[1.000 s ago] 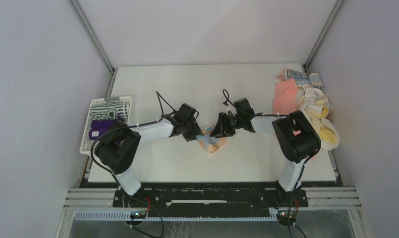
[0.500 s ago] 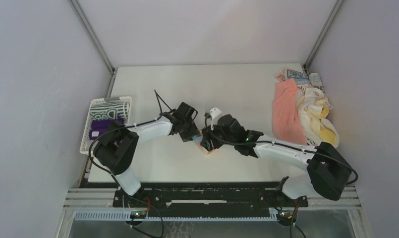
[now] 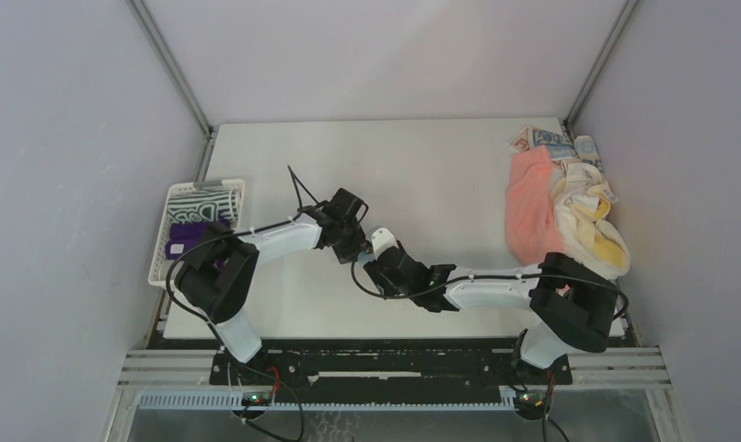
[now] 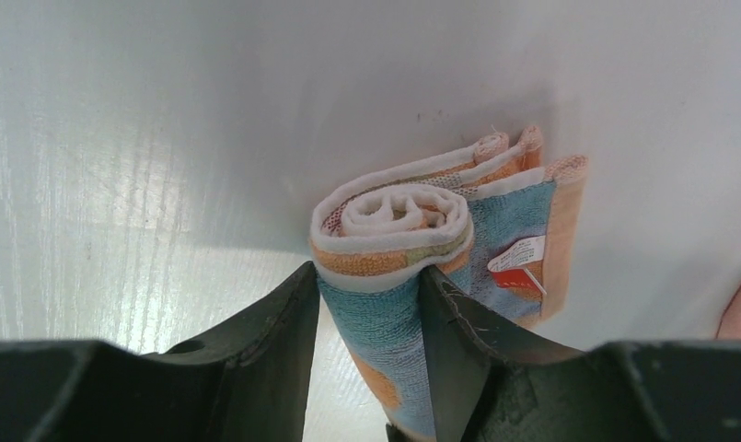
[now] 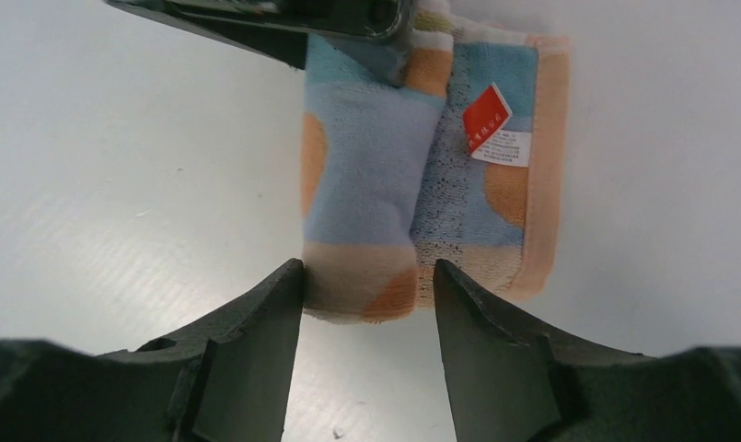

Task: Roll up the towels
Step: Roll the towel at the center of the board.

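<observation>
The blue-and-orange towel [image 5: 366, 175] lies rolled in the middle of the counter [image 3: 440, 166], with open surface on every side. The heap of loose towels [image 3: 560, 203] at the right edge and the basket [image 3: 161, 230] at the left edge are both well apart from it. The roll's long axis runs straight from one gripper to the other, and its loose flap lies flat alongside, red tag up. The left gripper [image 4: 368, 276] has its jaws pinched on one end. The right gripper [image 5: 366, 272] straddles the opposite end, jaws parted and not squeezing.
</observation>
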Controlling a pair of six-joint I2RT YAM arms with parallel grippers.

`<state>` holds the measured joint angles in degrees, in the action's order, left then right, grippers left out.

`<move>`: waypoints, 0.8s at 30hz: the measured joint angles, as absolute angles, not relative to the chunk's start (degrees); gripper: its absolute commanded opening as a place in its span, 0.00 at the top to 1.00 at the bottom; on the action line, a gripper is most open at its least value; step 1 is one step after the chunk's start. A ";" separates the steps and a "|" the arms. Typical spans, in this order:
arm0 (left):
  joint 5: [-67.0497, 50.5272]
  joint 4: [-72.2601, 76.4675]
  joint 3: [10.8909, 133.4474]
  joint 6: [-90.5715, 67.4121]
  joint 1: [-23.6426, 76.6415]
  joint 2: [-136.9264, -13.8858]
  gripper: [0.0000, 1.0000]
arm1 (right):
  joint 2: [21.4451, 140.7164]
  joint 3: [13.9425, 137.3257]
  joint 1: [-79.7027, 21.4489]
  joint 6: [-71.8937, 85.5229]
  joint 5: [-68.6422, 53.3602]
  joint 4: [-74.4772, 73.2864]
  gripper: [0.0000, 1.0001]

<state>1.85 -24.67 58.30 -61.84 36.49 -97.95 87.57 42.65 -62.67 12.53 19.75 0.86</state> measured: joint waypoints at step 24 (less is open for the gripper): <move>1.76 -25.82 59.37 -61.82 36.51 -98.76 0.50 | 99.44 55.99 -66.96 11.09 27.38 -10.57 0.53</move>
